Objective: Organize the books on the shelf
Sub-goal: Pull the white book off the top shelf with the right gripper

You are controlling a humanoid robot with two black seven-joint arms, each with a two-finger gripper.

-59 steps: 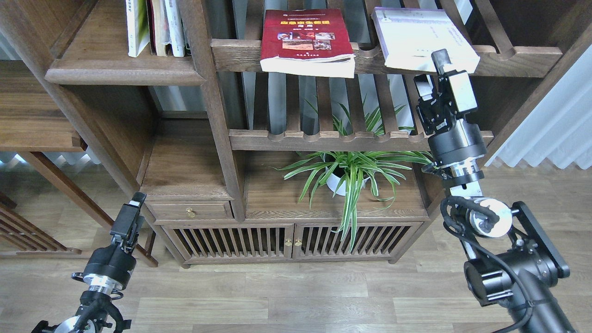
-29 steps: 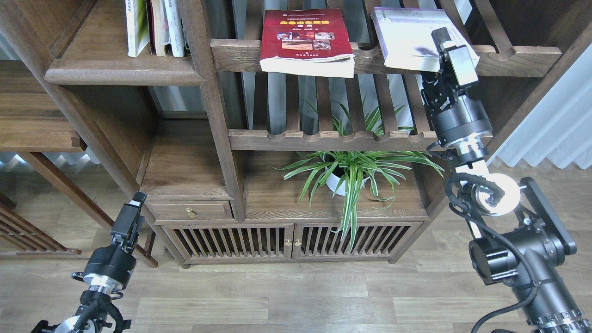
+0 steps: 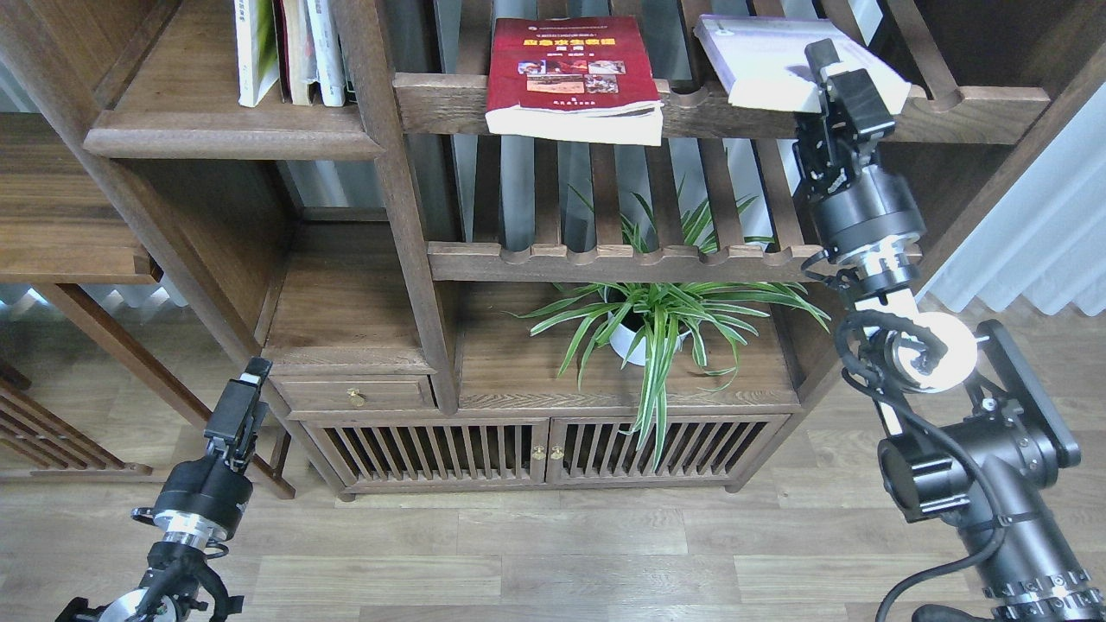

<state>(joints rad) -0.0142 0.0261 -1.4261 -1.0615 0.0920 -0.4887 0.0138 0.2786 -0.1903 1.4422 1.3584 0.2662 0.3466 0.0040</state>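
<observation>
The dark red book (image 3: 566, 73) lies flat on the upper slatted rack, overhanging its front rail. The pale lavender-white book (image 3: 769, 65) lies to its right on the same rack, its front edge raised. My right gripper (image 3: 823, 79) is at that front edge, with one finger over the cover, shut on the book. The solid dark-brown shelf (image 3: 233, 138) is at the top left, with several books (image 3: 289, 47) standing upright on it. The leftmost one shows a white-green edge; I cannot make out a yellow-green cover. My left gripper (image 3: 244, 399) hangs low at the left, empty, its fingers indistinguishable.
A lower slatted rack (image 3: 605, 259) sits under the books. A spider plant in a white pot (image 3: 657, 324) stands on the cabinet top below it. A small drawer (image 3: 354, 396) and slatted cabinet doors (image 3: 544, 453) are lower. A white curtain (image 3: 1037, 242) hangs at the right.
My right gripper moved in from just in front of the lavender-white book's front edge and took hold of it. That edge has lifted. The left arm has barely moved.
</observation>
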